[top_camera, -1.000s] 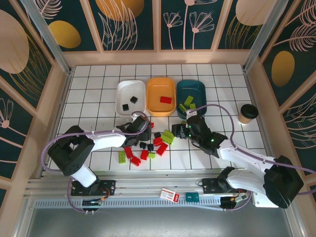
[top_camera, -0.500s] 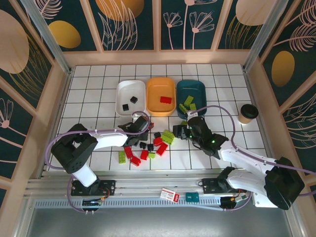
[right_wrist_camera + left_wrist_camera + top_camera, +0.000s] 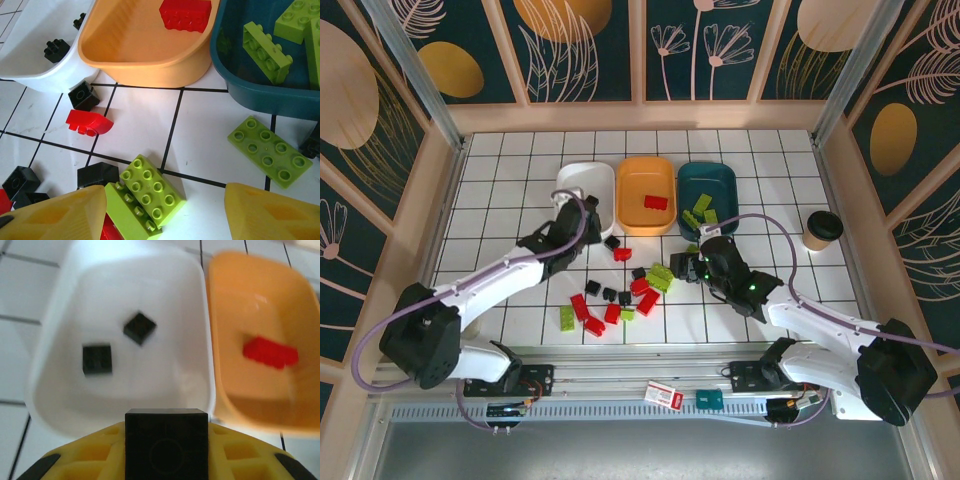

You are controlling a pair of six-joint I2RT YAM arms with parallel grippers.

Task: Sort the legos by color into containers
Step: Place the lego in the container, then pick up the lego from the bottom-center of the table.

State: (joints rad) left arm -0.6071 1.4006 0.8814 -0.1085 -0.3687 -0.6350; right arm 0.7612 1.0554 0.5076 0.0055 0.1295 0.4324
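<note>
From above, we see the left gripper at the near rim of the white tray, at eleven o'clock from the loose pile of legos on the table. The orange tray and teal tray sit at twelve and one o'clock. The right gripper hovers at the pile's three o'clock edge. In the left wrist view, yellow fingers pinch a black cube narrowly by its flat sides, with the white tray and its two black cubes just ahead. In the right wrist view, the right fingers stand wide and hold nothing, a lime-green brick between them. We judge these bricks light, rigid and slick, so flat opposite walls give a surer hold than the studs.
</note>
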